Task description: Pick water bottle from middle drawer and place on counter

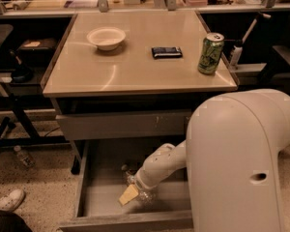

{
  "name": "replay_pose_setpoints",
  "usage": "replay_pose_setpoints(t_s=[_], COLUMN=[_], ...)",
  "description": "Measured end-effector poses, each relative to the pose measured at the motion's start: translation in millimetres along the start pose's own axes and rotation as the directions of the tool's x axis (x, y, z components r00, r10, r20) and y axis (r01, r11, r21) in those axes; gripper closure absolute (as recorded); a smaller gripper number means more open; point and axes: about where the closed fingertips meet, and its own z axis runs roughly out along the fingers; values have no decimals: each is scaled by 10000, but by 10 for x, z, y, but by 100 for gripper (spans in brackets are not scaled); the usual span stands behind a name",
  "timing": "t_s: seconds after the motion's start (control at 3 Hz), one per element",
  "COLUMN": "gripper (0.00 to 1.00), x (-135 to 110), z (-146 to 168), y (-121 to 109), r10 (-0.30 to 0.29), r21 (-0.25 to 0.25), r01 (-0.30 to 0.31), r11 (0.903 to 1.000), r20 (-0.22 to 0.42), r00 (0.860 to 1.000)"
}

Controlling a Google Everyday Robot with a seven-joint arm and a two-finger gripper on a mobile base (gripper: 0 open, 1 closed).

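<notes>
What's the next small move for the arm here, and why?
Probably secure the water bottle before lifting. The pincer is down inside the open middle drawer, right at the bottle, which seems to lie on the drawer floor. Whether it is gripped I cannot tell. The counter comes after.

Counter [135, 71], white bowl [106, 36], black packet [166, 52], green can [210, 53], hand [137, 193] in drawer [101, 202]

Claw [134, 192] low in middle drawer [94, 199] — water bottle [147, 197] mostly hidden beneath it; arm [241, 158] cut off at right edge.
</notes>
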Motion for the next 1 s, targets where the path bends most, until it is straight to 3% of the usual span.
replay_pose_setpoints(t_s=[0.67,1.0], gripper=[0,19], x=[116,121], z=[337,342], y=[-45,-43], r10=[343,345], r21=[-211,-217], r01=[-347,-350], r11=[9992,9992], r20=[-210,-220], r00=[9992,9992])
